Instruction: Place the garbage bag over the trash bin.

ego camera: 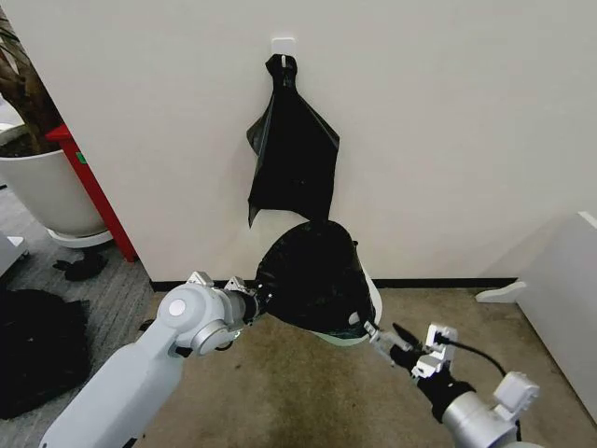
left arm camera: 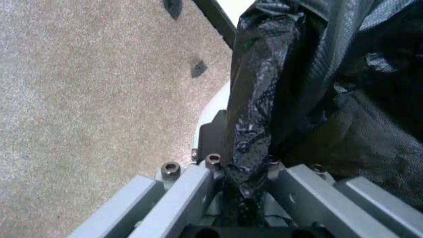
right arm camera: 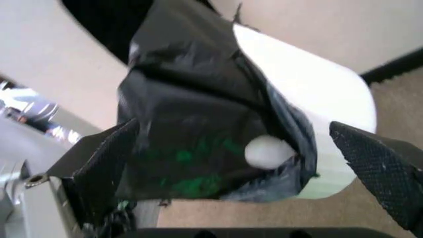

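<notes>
One garbage bag (ego camera: pixel 312 275), one trash bin (ego camera: pixel 368 303), one hanging black bag (ego camera: pixel 294 154), one plant pot (ego camera: pixel 47 191), two grippers

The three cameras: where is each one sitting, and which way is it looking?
Head view: from the robot's head, facing forward and down at the garbage bag over the trash bin by the wall; both arms show.
Left wrist view: on the left arm, along the left gripper clamping the bag's edge above carpet.
Right wrist view: on the right arm, between the open right gripper fingers toward the bag and bin.
All three share the bag.
</notes>
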Robot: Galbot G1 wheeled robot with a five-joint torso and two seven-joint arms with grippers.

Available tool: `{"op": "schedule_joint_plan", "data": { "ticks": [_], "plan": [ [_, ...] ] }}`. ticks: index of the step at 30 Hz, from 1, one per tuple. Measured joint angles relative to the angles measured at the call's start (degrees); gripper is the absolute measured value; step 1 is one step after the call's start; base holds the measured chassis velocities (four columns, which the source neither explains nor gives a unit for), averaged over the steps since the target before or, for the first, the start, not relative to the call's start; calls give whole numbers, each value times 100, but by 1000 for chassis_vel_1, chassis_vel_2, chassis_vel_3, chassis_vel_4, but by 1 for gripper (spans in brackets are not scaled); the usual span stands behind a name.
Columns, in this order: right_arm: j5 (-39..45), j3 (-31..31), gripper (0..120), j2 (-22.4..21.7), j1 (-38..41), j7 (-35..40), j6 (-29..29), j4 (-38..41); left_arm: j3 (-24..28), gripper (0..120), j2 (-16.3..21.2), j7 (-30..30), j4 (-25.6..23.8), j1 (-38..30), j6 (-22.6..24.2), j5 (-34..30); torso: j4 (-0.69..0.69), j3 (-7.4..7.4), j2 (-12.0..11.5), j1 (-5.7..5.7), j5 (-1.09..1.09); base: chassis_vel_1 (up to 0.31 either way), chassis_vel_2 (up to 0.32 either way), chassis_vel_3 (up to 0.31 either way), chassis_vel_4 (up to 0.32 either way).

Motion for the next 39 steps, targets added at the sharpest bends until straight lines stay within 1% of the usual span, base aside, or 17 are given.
{"op": "schedule_joint_plan", "data": {
  "ticks": [1,4,6,14,25,32,39],
  "plan": [
    [0,0,100,0,0,0,0,0,0,0,0,0,0,0,0,0,0,0,0,0,0,0,0,0,0],
    [331,-347,100,-80,413,751,-48,0,28,0,-11,26,-48,10,17,39,1,0,0,0,0,0,0,0,0],
    [447,-495,100,-103,663,942,-80,0,40,0,-13,31,-84,12,24,51,1,1,0,0,0,0,0,0,0],
    [387,-629,100,-115,1033,990,-183,-14,30,0,13,40,-225,24,22,46,0,1,0,0,0,0,0,0,0],
    [247,-696,100,-57,1136,1017,-210,-195,60,0,-3,43,-372,-12,-27,-1,0,1,0,0,0,0,0,0,0],
    [321,-651,100,-51,1110,1029,-198,-126,36,0,23,59,-369,-19,-27,-21,0,1,0,0,0,0,0,0,0],
    [497,-540,100,-117,1052,1152,-190,-46,38,0,-19,94,-259,-11,-13,1,0,0,0,0,-1,0,0,0,0]
  ]
}}
